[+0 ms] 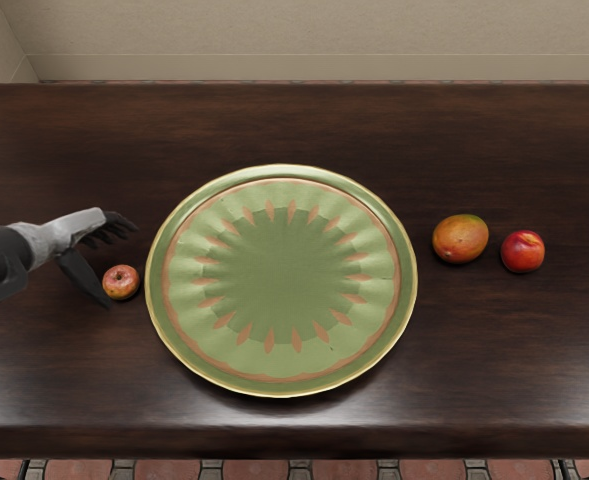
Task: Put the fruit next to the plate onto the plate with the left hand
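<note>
1. Since the small apple (121, 282) lies on the table (274, 120) just beside the left rim of the plate (281, 280), the left hand (86, 243) should drop lower and close evenly around it before lifting it over the rim.
2. That hand is spread wide and holds nothing (its thumb hangs close to the apple, on the side away from the plate; contact unclear).

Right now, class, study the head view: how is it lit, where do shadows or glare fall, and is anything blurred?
Head view: soft, even light; a dull sheen on the table, no hard glare; a thin dark shadow under the near rim of the plate; the left robot hand, small apple, mango and red fruit all sharp, no blur.
</note>
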### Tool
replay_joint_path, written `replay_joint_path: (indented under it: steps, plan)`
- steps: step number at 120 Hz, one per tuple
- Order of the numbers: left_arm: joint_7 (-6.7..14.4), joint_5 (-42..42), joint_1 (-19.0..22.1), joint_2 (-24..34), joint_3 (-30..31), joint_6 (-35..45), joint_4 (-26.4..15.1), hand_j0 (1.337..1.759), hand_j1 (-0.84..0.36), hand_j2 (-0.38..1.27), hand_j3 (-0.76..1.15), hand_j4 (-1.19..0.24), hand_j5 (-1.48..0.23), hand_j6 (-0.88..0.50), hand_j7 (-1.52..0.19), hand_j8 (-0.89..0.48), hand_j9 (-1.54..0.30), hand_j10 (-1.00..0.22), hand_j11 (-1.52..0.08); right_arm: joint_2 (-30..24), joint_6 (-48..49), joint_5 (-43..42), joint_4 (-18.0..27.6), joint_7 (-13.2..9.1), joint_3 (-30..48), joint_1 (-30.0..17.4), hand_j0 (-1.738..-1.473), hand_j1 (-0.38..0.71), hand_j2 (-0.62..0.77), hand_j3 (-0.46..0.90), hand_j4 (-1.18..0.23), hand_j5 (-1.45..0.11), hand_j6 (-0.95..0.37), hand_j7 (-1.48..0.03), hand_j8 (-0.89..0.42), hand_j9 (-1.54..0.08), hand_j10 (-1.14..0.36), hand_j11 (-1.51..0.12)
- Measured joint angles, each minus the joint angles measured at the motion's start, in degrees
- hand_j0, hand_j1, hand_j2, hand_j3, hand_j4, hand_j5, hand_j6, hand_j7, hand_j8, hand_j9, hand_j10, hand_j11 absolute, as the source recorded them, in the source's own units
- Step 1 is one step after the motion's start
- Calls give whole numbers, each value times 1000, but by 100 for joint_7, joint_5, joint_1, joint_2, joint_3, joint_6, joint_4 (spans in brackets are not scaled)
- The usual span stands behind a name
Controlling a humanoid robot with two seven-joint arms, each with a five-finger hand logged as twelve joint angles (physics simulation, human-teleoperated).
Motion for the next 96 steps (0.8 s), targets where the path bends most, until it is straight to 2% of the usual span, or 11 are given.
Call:
replay_joint_path:
  steps: [43, 76, 96]
  plan:
    - [18, 328, 155, -257, 264, 752, 30, 1658, 46, 53, 0, -255, -330, -256, -330, -256, -330, -255, -330, 0, 1, 0, 0, 0, 0, -2, -1658, -312, -6, 0, -31, -40, -31, -40, -31, -40, -31, -40]
    - [96, 387, 142, -496, 501, 828, 79, 1658, 44, 53, 0, -257, -332, -258, -332, -258, -332, -257, -332, 0, 1, 1, 0, 0, 0, -1, -1658, -312, -6, 0, -31, -40, -31, -40, -31, -40, -31, -40]
    - [123, 390, 198, -544, 575, 955, 91, 1658, -15, 63, 0, -306, -396, -306, -396, -306, -396, -306, -396, 0, 0, 0, 0, 0, 1, -2, -1658, -312, -6, 0, -31, -40, -31, -40, -31, -40, -31, -40]
